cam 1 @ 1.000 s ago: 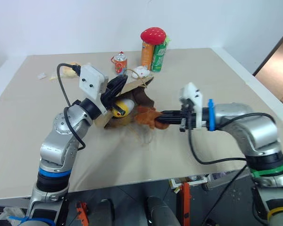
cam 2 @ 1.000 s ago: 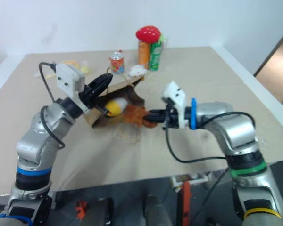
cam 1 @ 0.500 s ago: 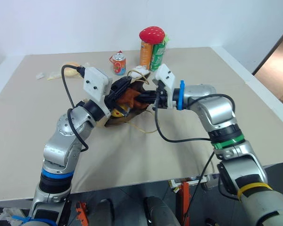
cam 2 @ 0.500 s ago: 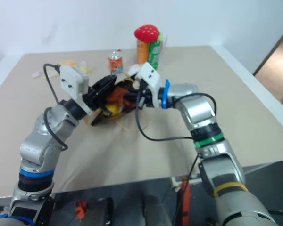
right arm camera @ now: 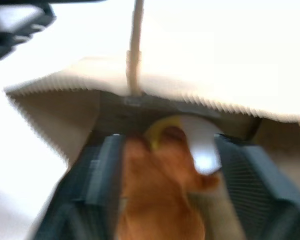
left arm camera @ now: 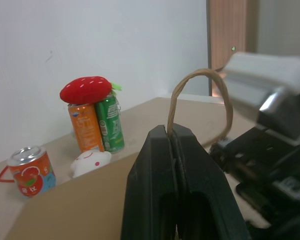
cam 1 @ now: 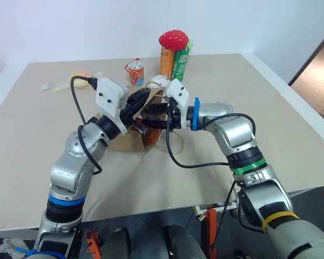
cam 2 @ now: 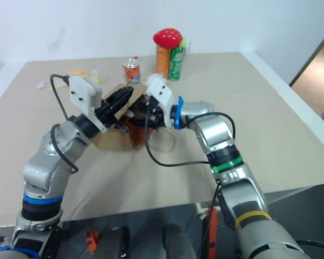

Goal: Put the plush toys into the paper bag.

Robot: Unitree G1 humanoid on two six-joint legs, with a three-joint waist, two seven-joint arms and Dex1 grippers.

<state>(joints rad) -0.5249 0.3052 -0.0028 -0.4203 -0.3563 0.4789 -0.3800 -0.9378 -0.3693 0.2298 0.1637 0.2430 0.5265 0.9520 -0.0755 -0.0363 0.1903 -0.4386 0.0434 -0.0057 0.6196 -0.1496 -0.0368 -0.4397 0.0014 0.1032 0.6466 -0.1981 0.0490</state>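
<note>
At frame centre the left gripper (left arm camera: 176, 150) pinches the paper bag's (cam 1: 130, 141) cord handle, holding the mouth up. The right gripper (right arm camera: 162, 165) stands wide at the mouth — reddish-brown toy (right arm camera: 155, 200) between its fingers, yellow-and-white toy (right arm camera: 182, 132) deeper inside. Best withdraw straight out — no snagging.

Brown kraft paper bag (cam 1: 130, 141) – inside, a reddish-brown plush (right arm camera: 155, 200) and a yellow-and-white one (right arm camera: 182, 135).
</note>
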